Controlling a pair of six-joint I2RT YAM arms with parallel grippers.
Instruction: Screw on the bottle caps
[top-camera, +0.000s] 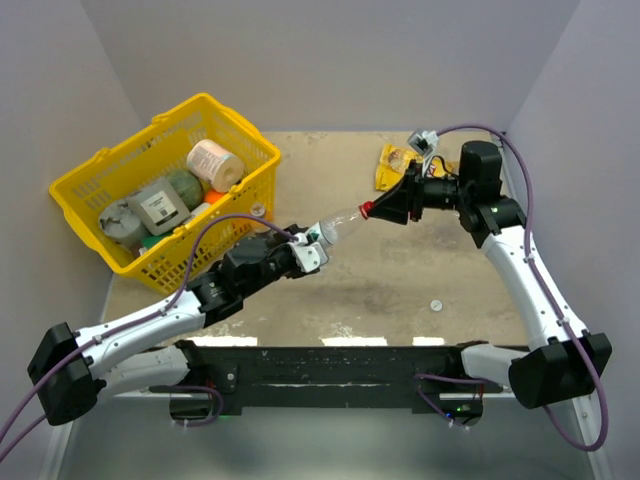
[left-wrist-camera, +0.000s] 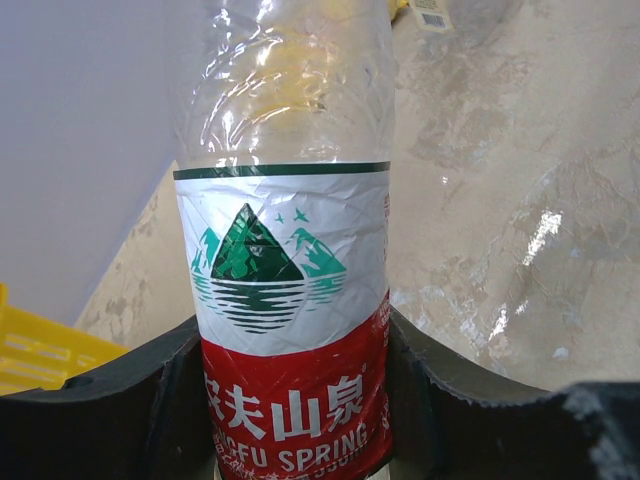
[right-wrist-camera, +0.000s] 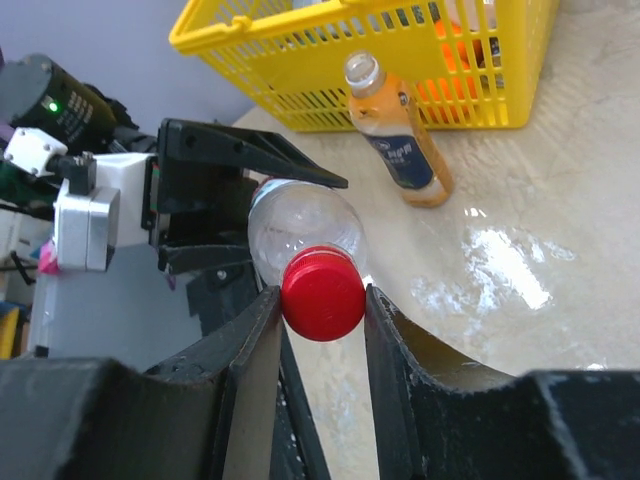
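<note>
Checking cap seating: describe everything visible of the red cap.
The red cap is a small round plastic screw cap, glossy, with its top face toward the right wrist camera. It sits on the neck of the clear bottle, which the left gripper holds. The right gripper pinches it from both sides. How far it is threaded cannot be told.

The small round red plastic screw cap (right-wrist-camera: 322, 293) sits on the mouth of a clear plastic water bottle (left-wrist-camera: 285, 300) held sideways above the tabletop (top-camera: 380, 280) — pinched between the two dark fingers of the right end effector (right-wrist-camera: 320, 300). A small round white plastic cap (top-camera: 436, 304) lies alone on the tabletop — well apart.
</note>
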